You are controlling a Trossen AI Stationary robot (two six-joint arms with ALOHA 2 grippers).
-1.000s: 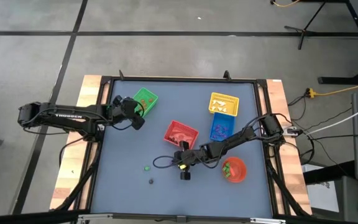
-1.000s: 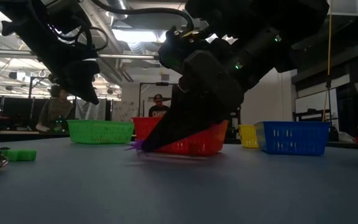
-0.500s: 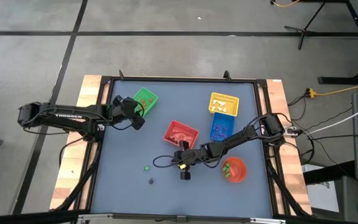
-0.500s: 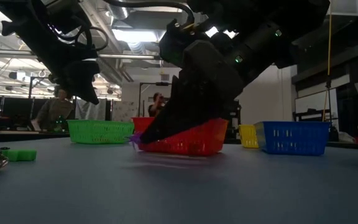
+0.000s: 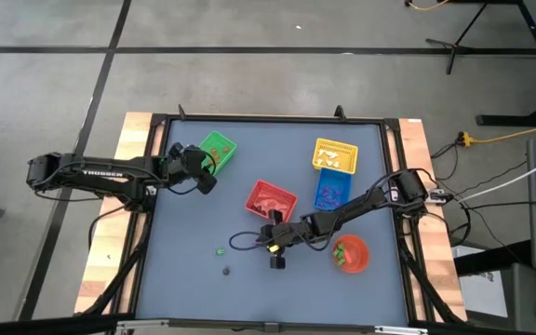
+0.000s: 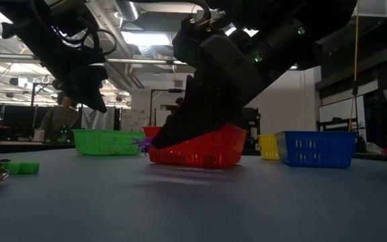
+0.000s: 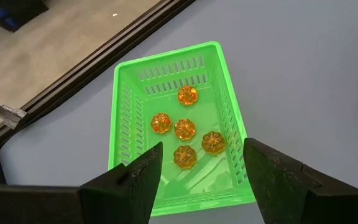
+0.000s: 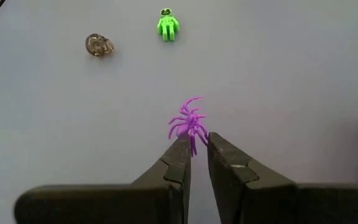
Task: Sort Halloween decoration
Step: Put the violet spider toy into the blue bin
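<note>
Right wrist view: the right gripper (image 8: 195, 149) is pinching a purple spider (image 8: 189, 122) between nearly closed fingers, clear of the table, just beside the red basket (image 5: 271, 200). The left gripper (image 7: 197, 168) is hanging part open over the green basket (image 7: 124, 112), which is holding five orange pumpkins (image 7: 184, 129).

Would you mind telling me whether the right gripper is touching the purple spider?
Touching: the right wrist view shows the right gripper pinching the purple spider by its legs.

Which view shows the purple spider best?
Right wrist view: the purple spider fills the middle, pinched at the right gripper tips. The low view shows a small purple bit. The high view doesn't show it clearly; the left wrist view lacks it.
</note>
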